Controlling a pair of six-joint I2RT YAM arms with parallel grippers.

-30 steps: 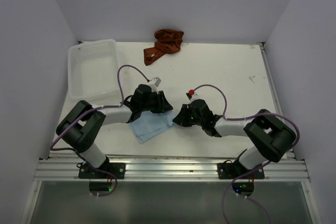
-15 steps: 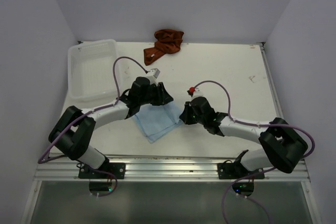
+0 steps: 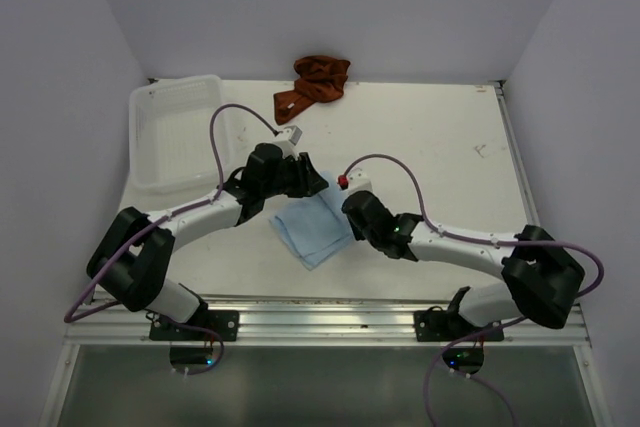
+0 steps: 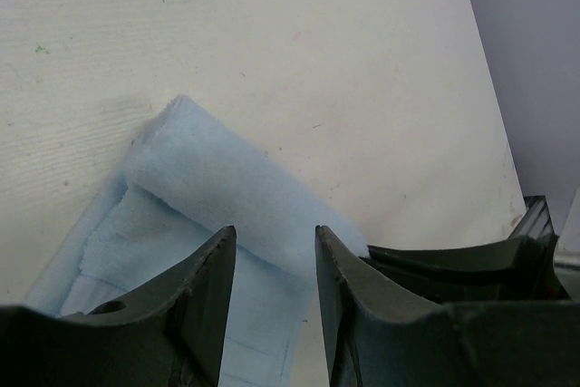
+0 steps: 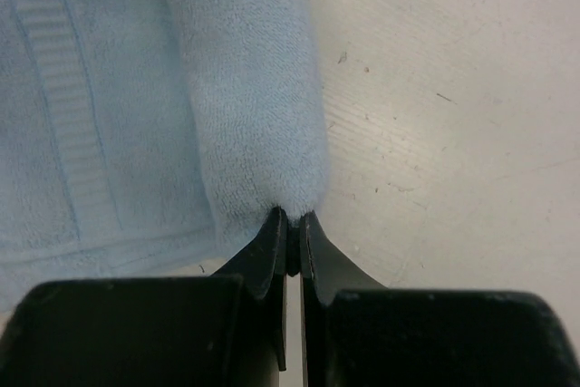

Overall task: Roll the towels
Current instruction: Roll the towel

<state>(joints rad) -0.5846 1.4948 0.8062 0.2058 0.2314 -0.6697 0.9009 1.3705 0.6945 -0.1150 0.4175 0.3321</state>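
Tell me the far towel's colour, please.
The far towel is rust-brown; top external view shows it best.

Scuffed white tabletop [image 3: 430, 137] boxed by plain pale-lavender walls [image 3: 330, 7] on three sides; aluminium rail [image 3: 330, 322] along near edge; soft, even light.

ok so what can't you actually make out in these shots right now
Right wrist: whether the shut right gripper pinches the blue towel; its tips cover the roll's end.
Left wrist: the towel's near part, behind the left gripper's fingers.
Top view: the roll, under both grippers; the rust towel's folds, too small.
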